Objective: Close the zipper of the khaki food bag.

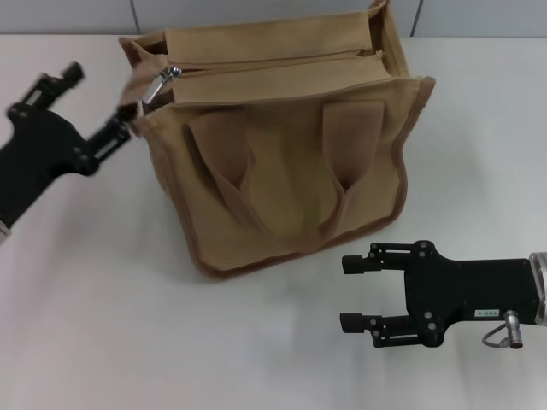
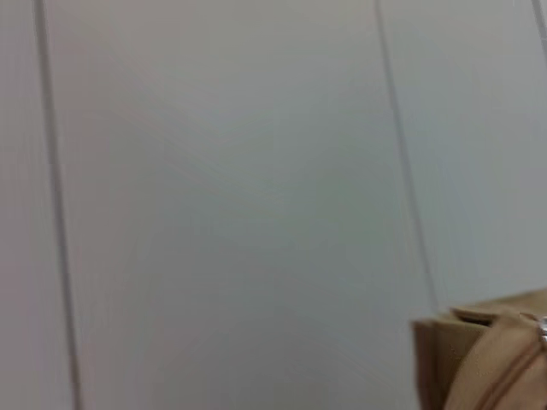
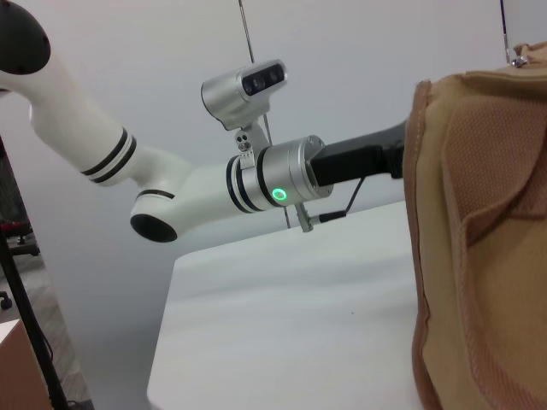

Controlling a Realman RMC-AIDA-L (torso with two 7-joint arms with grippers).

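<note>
The khaki food bag [image 1: 282, 171] stands upright mid-table with its looped handle hanging down the front. The zipper [image 1: 282, 64] runs across the top panel as a narrow line, its two sides lying close together. The silver pull tab [image 1: 161, 83] sits at the bag's left end. My left gripper [image 1: 96, 102] is open beside the bag's left top corner, and its nearer finger [image 1: 115, 130] is at the bag's edge, just below the tab. My right gripper [image 1: 350, 293] is open and empty on the table, in front and to the right of the bag. A corner of the bag shows in the left wrist view [image 2: 479, 359].
The white table [image 1: 102, 325] stretches around the bag, with a pale panelled wall behind it [image 2: 214, 171]. The right wrist view shows the bag's side [image 3: 479, 256] close by, and my left arm [image 3: 214, 184] reaches behind it.
</note>
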